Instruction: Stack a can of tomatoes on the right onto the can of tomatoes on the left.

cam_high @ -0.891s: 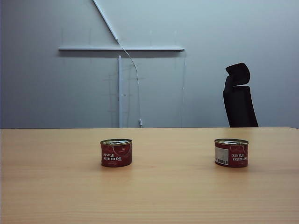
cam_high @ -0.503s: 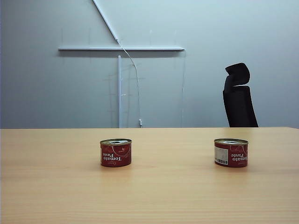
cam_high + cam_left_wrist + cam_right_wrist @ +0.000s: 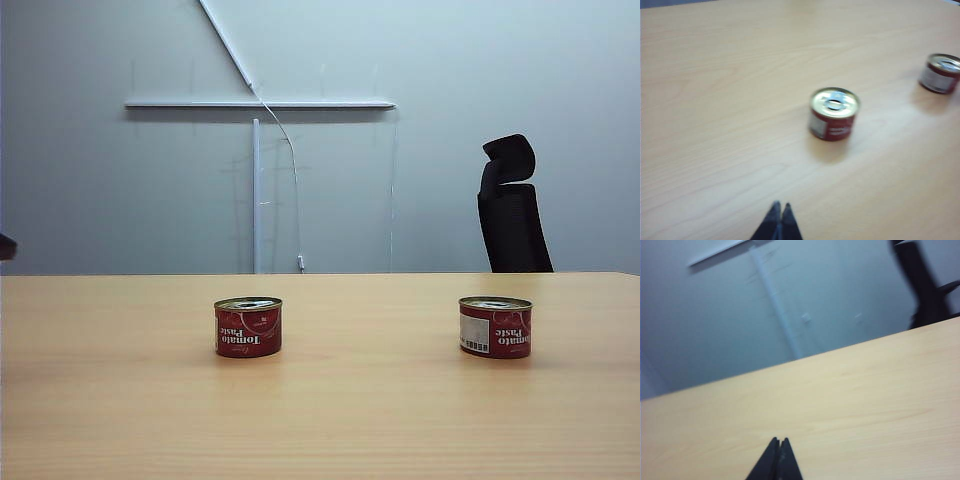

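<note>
Exterior view: two short red tomato-paste cans upright on tan wooden surface (image 3: 120,400), left can (image 3: 248,327) at 9 o'clock, right can (image 3: 495,327) at 3, well apart. Left gripper (image 3: 778,214) and right gripper (image 3: 779,449) jaws closed, empty, above the surface.

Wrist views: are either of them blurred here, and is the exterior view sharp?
Exterior view: sharp, with readable labels on the left tomato paste can and right tomato paste can. Left wrist view: soft; shut left gripper. Right wrist view: smeared; shut right gripper, no cans.
</note>
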`<move>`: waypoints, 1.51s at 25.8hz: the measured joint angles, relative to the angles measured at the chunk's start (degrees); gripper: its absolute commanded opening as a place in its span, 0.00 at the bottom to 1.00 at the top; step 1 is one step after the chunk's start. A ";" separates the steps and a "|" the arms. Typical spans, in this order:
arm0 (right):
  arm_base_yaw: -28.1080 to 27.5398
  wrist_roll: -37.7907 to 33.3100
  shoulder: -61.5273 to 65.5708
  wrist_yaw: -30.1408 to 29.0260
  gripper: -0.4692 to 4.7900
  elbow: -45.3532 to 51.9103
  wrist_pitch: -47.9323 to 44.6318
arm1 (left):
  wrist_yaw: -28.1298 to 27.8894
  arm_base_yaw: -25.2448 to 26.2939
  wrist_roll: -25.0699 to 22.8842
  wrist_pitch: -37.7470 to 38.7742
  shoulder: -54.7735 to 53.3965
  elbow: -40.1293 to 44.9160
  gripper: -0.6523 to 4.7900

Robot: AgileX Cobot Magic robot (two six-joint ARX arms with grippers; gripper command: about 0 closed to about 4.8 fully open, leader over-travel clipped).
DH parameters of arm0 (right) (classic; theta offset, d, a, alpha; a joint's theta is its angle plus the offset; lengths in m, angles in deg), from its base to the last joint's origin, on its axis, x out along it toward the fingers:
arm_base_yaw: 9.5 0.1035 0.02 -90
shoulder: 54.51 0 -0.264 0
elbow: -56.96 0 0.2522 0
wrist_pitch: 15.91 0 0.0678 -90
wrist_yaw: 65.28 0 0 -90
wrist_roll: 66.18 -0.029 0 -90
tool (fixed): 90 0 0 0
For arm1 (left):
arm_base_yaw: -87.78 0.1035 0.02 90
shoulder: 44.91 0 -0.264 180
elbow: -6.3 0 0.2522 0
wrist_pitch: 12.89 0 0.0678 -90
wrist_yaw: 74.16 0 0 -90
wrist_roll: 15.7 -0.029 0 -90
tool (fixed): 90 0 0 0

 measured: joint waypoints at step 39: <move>19.91 21.84 82.60 3.10 1.00 -24.00 -15.47 | 0.00 -9.03 0.00 -0.09 -0.35 0.00 0.11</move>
